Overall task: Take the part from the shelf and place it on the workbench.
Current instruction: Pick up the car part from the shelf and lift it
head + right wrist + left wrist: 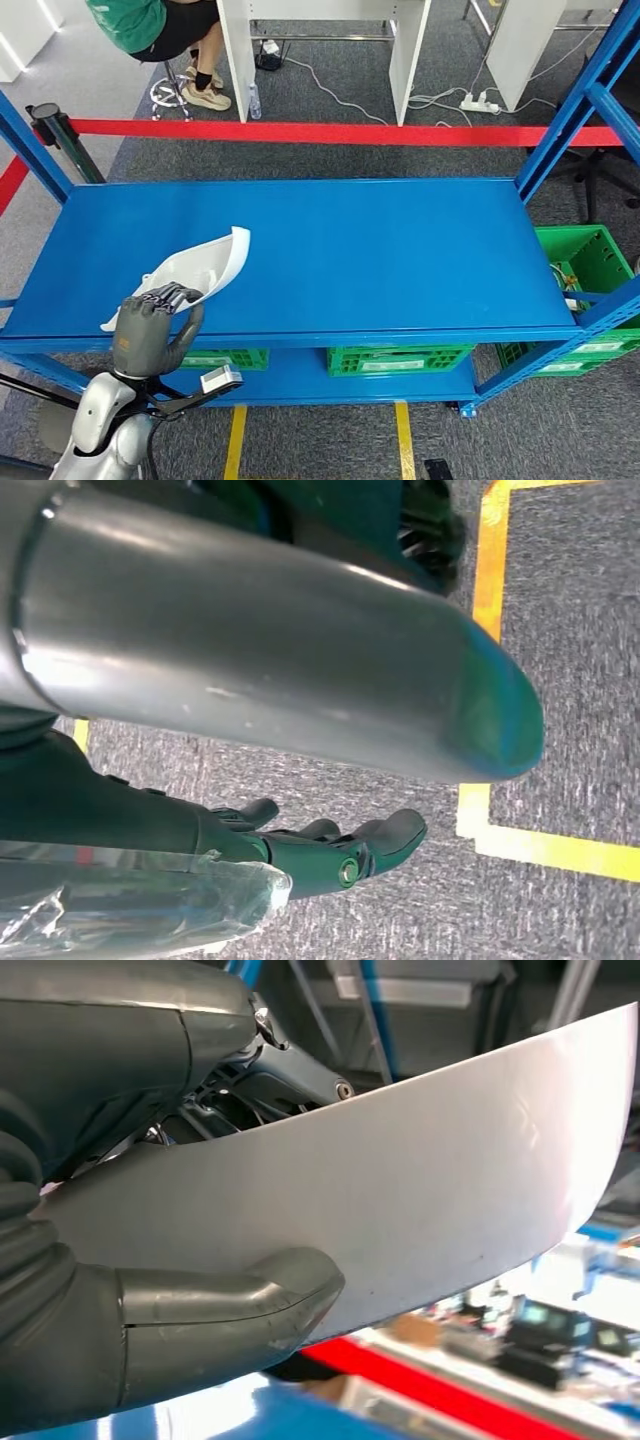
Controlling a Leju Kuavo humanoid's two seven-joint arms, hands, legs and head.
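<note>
The dark fingers (167,295) of the left hand (147,330) curl over the near edge of the white curved part (198,270), with the thick grey thumb beneath it, so the hand grasps the part. In the left wrist view the thumb (226,1305) presses against the part's (423,1180) smooth, glossy shell, which sweeps out from the hand as a broad bowed panel ending in a rounded corner; the linkages of the fingers (302,1065) show behind its upper rim.

From the head view, the part is held above the front left of the blue metal shelf (362,260), its far end turned up, its near end at the hand. Green plastic crates (400,358) sit on the tier below the shelf, another green crate (585,255) stands off its right end, and a red barrier tape (302,131) runs behind it.

The right wrist view shows the right hand (332,850) hanging over grey carpet with yellow floor tape (528,845), fingers extended, holding nothing.
</note>
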